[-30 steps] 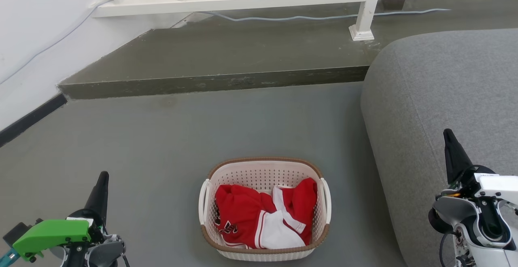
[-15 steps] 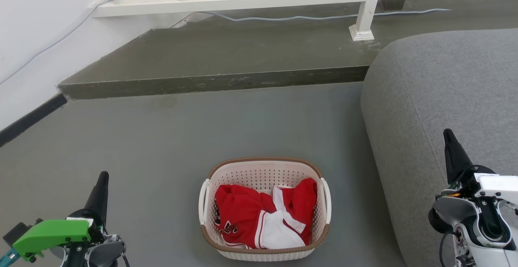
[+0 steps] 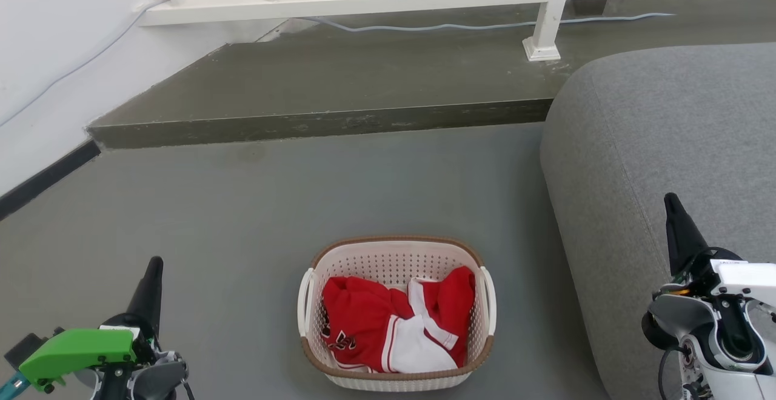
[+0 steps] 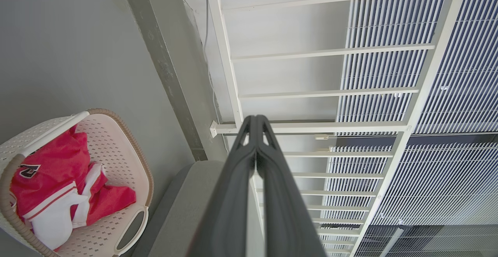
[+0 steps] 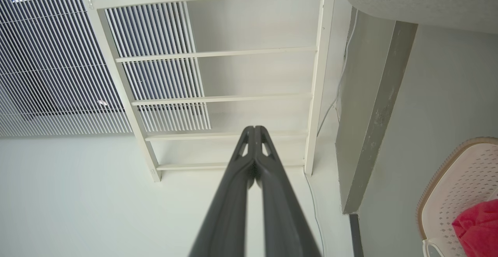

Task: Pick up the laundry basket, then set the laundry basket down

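Black-fingered, closed on nothing: left gripper (image 4: 256,121) and right gripper (image 5: 253,130), parked well apart from laundry basket (image 3: 388,262) on grey floor (image 3: 242,206) between them. No movement over the last second. Pickup not started; approach to side handles (image 3: 301,300) outstanding.

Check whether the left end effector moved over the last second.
No. In the head view the left end effector sits at the same spot, left of the laundry basket and below the step edge, as in both earlier pictures.
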You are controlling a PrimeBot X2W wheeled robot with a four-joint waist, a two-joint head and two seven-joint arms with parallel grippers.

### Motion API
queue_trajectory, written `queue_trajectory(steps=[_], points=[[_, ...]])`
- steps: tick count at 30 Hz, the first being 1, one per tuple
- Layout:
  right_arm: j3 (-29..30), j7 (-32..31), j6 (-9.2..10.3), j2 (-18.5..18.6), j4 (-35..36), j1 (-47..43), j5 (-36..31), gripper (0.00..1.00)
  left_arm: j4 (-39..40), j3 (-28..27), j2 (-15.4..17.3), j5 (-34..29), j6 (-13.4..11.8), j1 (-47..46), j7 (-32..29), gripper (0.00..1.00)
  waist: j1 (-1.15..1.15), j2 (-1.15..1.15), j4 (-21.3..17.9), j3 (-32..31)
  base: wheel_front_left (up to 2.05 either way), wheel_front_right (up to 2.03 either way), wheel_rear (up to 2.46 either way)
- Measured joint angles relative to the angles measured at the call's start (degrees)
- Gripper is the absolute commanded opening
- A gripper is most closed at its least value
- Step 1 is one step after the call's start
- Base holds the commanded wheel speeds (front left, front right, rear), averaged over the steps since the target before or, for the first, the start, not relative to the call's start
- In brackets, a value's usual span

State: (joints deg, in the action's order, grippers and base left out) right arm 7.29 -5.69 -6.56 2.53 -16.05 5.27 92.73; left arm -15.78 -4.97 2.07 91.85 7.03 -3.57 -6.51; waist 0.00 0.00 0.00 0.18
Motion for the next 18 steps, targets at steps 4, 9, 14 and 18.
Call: queue_trajectory(steps=[4, 9, 14, 18], points=[[-0.1, 0.1, 0.09, -0.6, -1.5, -0.6, 0.0, 1.0, -1.5, 0.1, -0.6, 0.0, -0.1, 0.8, 0.0, 1.0, 0.0, 0.0, 0.0, 0.0, 0.0, 0.0, 0.0], [-0.3, 0.1, 0.1, -1.7, -3.3, -3.0, 0.0, 1.0, -3.5, 0.3, -1.6, 0.0, -0.1, 2.4, 0.0, 1.0, 0.0, 0.0, 0.0, 0.0, 0.0, 0.0, 0.0], [-0.6, 0.3, 0.1, -1.7, -2.7, -3.0, 0.0, 1.0, -3.0, 0.4, -1.6, 0.0, -0.1, 2.4, 0.6, 1.0, 0.0, 0.0, 0.0, 0.1, 0.0, 0.0, 0.0], [-1.0, 1.0, 0.1, -1.7, -2.0, -3.0, -0.1, 1.0, -2.4, 0.6, -1.6, -0.3, -0.1, 2.4, 1.2, 1.0, 0.0, 0.0, 0.0, 0.1, 0.0, 0.0, 0.0]])
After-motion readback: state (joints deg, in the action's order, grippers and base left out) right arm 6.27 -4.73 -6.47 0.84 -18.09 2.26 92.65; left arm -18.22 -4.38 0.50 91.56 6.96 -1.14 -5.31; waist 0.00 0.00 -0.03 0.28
